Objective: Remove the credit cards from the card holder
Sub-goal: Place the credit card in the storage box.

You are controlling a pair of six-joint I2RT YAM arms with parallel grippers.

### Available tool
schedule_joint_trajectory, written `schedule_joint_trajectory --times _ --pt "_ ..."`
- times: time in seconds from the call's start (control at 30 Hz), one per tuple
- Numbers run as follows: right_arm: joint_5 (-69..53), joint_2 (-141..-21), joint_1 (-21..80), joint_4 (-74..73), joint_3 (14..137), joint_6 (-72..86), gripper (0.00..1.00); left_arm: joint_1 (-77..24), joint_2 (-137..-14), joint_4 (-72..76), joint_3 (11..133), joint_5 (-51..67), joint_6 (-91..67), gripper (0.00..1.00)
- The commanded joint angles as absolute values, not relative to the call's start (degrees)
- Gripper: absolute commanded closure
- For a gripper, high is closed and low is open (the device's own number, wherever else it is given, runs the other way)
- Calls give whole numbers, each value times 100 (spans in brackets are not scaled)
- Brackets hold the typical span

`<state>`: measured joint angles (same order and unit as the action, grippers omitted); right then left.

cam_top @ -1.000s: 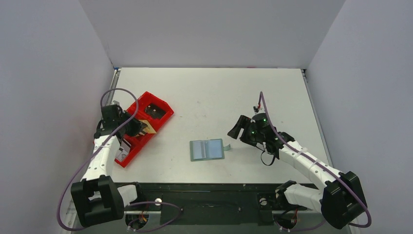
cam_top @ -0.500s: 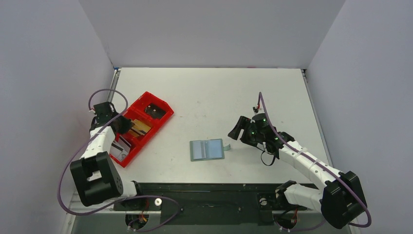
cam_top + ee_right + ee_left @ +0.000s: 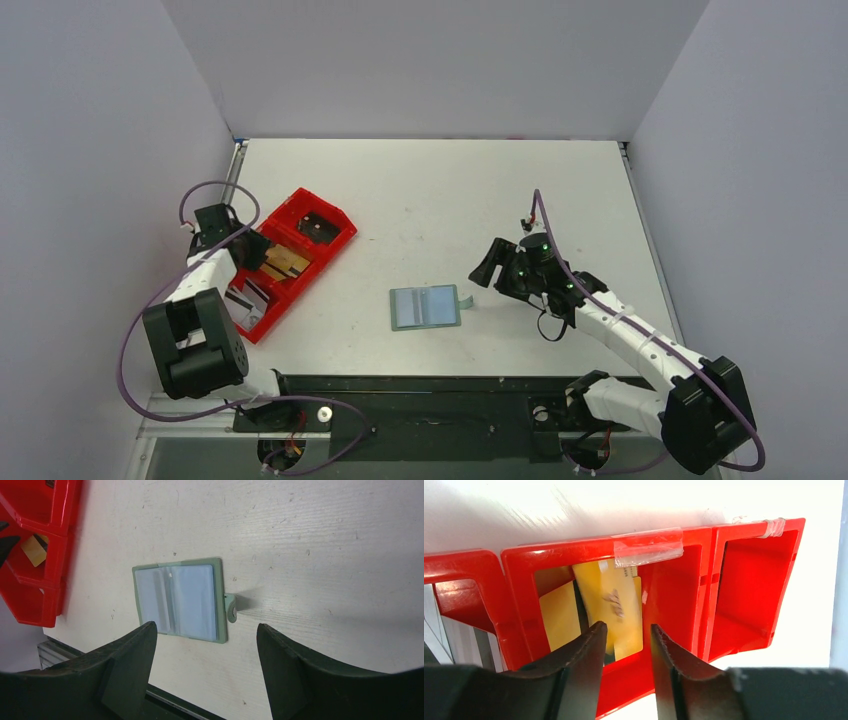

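The card holder (image 3: 425, 307) lies open and flat near the table's middle, grey-green with pale bluish sleeves and a small side tab (image 3: 231, 607). In the right wrist view the card holder (image 3: 177, 600) sits just ahead of my right gripper (image 3: 206, 627), which is open and hovers above the table to its right (image 3: 487, 270). Two tan-gold credit cards (image 3: 616, 607) lean inside the middle compartment of the red tray (image 3: 674, 580). My left gripper (image 3: 626, 630) is open at that compartment's near wall, with nothing between its fingers. From above the left gripper (image 3: 250, 253) is at the tray's left side.
The long red tray (image 3: 335, 237) lies diagonally at the left, its corner also in the right wrist view (image 3: 30, 605). A dark item (image 3: 318, 226) sits in its far compartment and a pale card-like thing (image 3: 243, 297) in the near one. Grey walls enclose the table.
My left gripper has opened and drawn back to the left of the tray. The tan card it held now rests in the middle compartment. The right arm stayed put.
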<state>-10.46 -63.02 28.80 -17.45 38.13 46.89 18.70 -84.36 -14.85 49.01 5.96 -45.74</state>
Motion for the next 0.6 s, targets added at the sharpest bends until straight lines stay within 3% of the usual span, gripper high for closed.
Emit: schedule_joint_trajectory --times 0.0,0.37,0.57 --pt "-945 -6150 2846 -1722 3814 4597 31 1907 -8360 -1423 5249 443 -4570 62" --pt "-830 -6167 2840 -1736 3787 4644 31 1835 -7751 -2266 5566 -351 -4457 50" --pt "-778 -6157 2840 -1774 3779 4666 31 1601 -7477 -2482 5677 -481 -4225 48"
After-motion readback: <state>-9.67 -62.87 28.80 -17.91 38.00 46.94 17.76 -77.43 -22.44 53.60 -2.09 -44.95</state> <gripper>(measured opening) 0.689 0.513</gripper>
